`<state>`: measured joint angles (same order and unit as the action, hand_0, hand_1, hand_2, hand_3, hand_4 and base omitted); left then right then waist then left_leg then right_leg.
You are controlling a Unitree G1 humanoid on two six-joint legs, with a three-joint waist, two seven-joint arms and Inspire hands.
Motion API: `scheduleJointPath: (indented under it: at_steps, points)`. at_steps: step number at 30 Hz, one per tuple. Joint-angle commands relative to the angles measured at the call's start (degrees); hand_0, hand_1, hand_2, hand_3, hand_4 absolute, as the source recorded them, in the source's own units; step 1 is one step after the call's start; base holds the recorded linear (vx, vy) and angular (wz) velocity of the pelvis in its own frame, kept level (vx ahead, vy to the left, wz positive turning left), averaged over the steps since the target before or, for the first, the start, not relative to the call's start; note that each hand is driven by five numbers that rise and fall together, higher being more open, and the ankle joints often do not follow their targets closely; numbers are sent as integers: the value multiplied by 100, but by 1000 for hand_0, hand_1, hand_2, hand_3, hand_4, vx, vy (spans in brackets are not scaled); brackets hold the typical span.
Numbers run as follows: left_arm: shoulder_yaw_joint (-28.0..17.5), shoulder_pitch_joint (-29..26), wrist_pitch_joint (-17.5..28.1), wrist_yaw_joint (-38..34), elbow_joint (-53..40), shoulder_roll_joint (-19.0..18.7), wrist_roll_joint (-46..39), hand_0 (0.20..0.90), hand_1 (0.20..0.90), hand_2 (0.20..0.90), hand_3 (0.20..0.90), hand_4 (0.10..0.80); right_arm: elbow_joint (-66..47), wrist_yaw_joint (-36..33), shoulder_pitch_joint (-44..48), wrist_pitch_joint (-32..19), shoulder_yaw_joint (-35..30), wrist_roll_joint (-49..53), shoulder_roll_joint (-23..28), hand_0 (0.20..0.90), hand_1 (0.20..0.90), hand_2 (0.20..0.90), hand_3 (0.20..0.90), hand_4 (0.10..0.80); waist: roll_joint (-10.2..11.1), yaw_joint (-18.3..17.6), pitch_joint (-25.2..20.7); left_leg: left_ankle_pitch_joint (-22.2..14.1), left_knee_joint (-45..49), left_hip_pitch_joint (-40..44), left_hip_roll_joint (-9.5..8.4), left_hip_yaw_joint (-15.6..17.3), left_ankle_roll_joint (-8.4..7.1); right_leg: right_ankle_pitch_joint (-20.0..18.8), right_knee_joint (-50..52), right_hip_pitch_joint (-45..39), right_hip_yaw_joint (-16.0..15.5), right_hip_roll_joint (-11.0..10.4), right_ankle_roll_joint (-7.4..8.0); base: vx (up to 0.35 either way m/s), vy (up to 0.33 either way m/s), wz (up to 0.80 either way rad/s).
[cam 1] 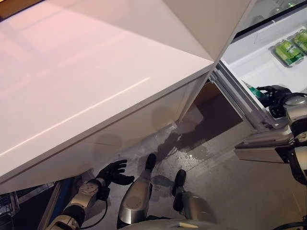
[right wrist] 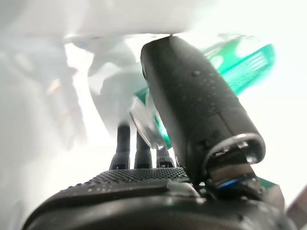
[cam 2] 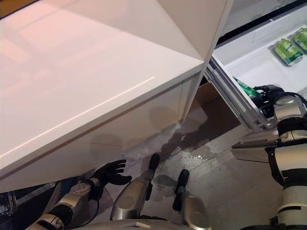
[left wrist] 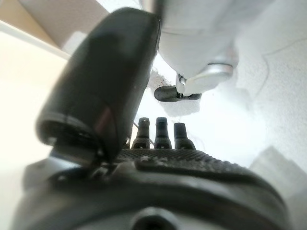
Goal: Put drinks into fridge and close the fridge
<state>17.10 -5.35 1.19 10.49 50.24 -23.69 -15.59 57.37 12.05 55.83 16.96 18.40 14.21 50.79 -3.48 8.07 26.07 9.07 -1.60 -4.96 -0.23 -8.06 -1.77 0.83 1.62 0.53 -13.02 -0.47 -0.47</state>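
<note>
The fridge (cam 1: pixel 249 57) stands open at the upper right, its white inside lit. Green cans (cam 1: pixel 290 50) lie on a shelf deep inside; they also show in the right eye view (cam 2: pixel 288 50). My right hand (cam 1: pixel 274 92) reaches into the fridge at its lower front edge and is open at a green can (cam 1: pixel 253 91). In the right wrist view the thumb (right wrist: pixel 192 100) lies across this can (right wrist: pixel 244 62), with the fingers (right wrist: pixel 136 148) straight beside it. My left hand (cam 1: pixel 114 173) hangs low at the lower left, open and empty, its fingers (left wrist: pixel 160 132) straight.
A broad white panel (cam 1: pixel 96 81) spreads across the left and middle, its edge meeting the fridge opening. Below lies a grey speckled floor (cam 1: pixel 225 167). A dark wire rack (cam 1: pixel 7 208) sits at the lower left corner.
</note>
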Motion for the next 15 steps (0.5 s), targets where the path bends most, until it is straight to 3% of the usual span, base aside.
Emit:
scheduleJointPath:
  at_steps: [1, 4, 8, 12, 15]
  points:
    - [-169, 497, 211, 16, 19, -97, 280, 900, 900, 900, 900, 800, -1909, -674, -137, -1323, -296, 2030, 221, 900, 900, 900, 900, 800, 265, -44, -505, -1093, 569, 121, -427, 542, 332, 466, 706, 287, 135, 49, 13, 13, 33, -11]
    - [-276, 591, 270, 5, 188, -18, 442, 900, 900, 900, 900, 800, -2826, -1145, -556, -1955, -1049, 2540, 124, 900, 900, 900, 900, 800, 343, -158, -663, -1137, 492, 234, -428, 566, 341, 476, 653, 208, 208, 72, 58, 7, 23, -5]
    - [-423, 720, 371, -88, 587, 168, 717, 900, 900, 900, 900, 800, -4468, -2183, -1538, -2569, -2074, 2134, -172, 900, 900, 900, 900, 800, 433, -438, -994, -1159, 359, 401, -436, 640, 366, 442, 549, 117, 397, 110, 124, 21, 50, -13]
    - [-455, 767, 505, -173, 941, 361, 848, 900, 900, 900, 900, 800, -5275, -2879, -2408, -3527, -2811, 1808, -519, 900, 900, 900, 900, 800, 452, -675, -1295, -1279, 350, 578, -444, 795, 404, 451, 496, 24, 595, 124, 179, 29, 67, -28]
    - [-421, 713, 524, -207, 1132, 492, 936, 900, 900, 900, 900, 800, -5205, -3395, -2856, -4229, -3210, 2042, -897, 900, 900, 900, 900, 800, 453, -784, -1490, -1413, 424, 688, -457, 915, 438, 464, 457, -77, 710, 107, 211, 59, 40, -33]
